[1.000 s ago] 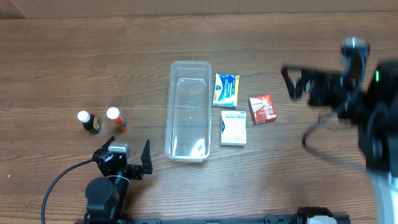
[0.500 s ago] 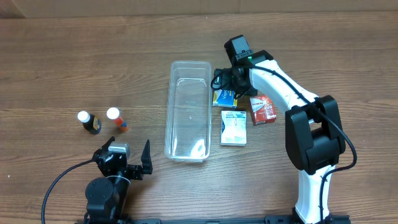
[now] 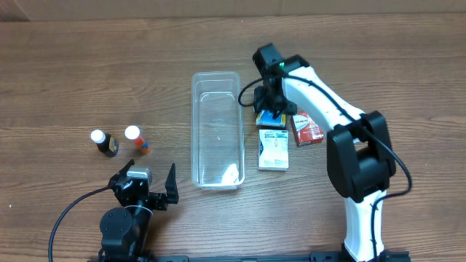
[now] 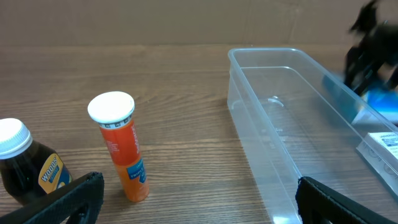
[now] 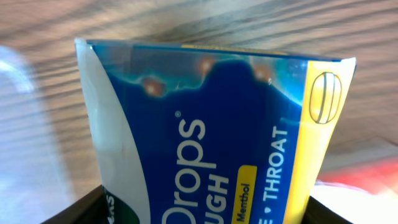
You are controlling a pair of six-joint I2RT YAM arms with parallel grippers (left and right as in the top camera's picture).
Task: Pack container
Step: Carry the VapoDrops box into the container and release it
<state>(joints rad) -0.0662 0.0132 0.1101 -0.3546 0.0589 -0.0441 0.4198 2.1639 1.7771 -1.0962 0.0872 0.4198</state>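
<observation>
The right fingers [image 3: 270,110] are clamping the cough-drop box [image 5: 205,143]. The container [image 3: 216,131] is lying just to their left, long axis running near-to-far. The left fingers [image 3: 148,182] are idling, spread.

One container [image 3: 215,131]; three boxes: blue box [image 5: 211,143], white box [image 3: 273,150], red box [image 3: 309,129]; two bottles: brown bottle [image 3: 106,144], orange tube [image 3: 138,140]

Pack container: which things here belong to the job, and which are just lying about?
Job: clear plastic rectangular container; blue-and-yellow cardboard throat-drops box, in the right hand; white cardboard box; red cardboard box; orange white-capped tube; dark white-capped bottle.
Lying about: nothing.
</observation>
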